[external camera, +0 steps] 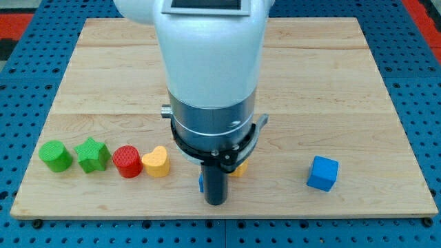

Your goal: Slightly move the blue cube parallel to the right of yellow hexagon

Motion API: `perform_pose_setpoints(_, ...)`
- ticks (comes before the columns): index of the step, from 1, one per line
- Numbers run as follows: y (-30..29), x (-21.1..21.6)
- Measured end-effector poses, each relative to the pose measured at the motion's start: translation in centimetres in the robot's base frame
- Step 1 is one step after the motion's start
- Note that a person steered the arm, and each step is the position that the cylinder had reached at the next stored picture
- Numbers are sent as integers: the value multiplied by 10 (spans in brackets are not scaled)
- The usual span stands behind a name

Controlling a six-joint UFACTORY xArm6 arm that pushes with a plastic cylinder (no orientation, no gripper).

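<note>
The blue cube sits near the view's bottom right on the wooden board. A yellow block, mostly hidden behind my arm, shows just right of the rod; its shape cannot be made out. My tip is near the board's bottom edge, left of and below that yellow block and far left of the blue cube. A thin sliver of another blue block shows against the rod's left side; whether it touches the rod cannot be told.
A row of blocks lies at the view's bottom left: a green cylinder, a green star, a red cylinder and a yellow heart. My white arm hides the board's middle.
</note>
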State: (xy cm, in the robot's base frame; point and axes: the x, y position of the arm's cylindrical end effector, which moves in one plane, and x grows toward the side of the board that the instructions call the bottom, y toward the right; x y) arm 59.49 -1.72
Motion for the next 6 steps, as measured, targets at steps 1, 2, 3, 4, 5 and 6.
perform_pose_setpoints(1,-16,-6)
perform_pose_setpoints(2,-15,-14)
perform_pose_setpoints(3,-6,-8)
perform_pose_setpoints(4,43,-6)
perform_pose_setpoints(5,108,-6)
perform_pose_setpoints(6,157,-6)
